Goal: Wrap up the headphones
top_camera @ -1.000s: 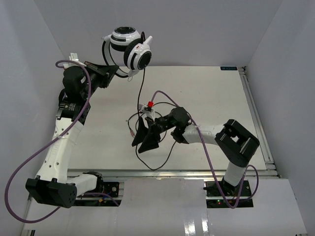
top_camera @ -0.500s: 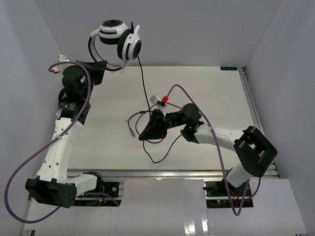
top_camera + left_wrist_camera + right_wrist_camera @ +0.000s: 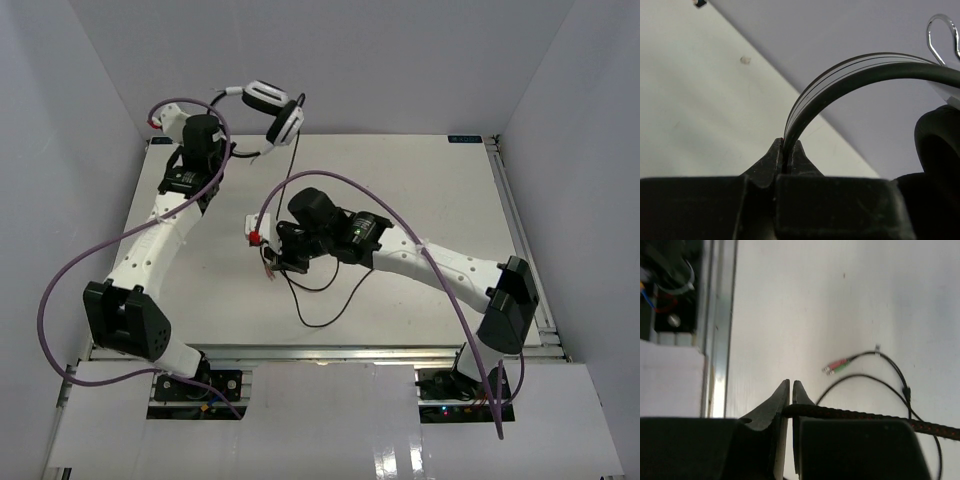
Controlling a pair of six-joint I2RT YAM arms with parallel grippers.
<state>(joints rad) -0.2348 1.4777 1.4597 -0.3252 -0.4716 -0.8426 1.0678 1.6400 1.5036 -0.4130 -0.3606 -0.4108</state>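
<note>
The white headphones with black pads hang in the air at the back left, above the table's far edge. My left gripper is shut on their black headband; the fingertips pinch it, and a black ear pad shows to the right. The thin black cable drops from the cups to my right gripper, which is well above the table's middle left. It is shut on a braided stretch of cable. More cable lies looped on the table, ending in pink and green plugs.
The white table is walled at the back and on both sides. An aluminium rail runs along its near edge, also seen in the right wrist view as rail. Thick purple arm cables arch over the work area.
My right gripper has shut on the cable and turned. The left arm turned, carrying the headphones a little right and tilting them.
</note>
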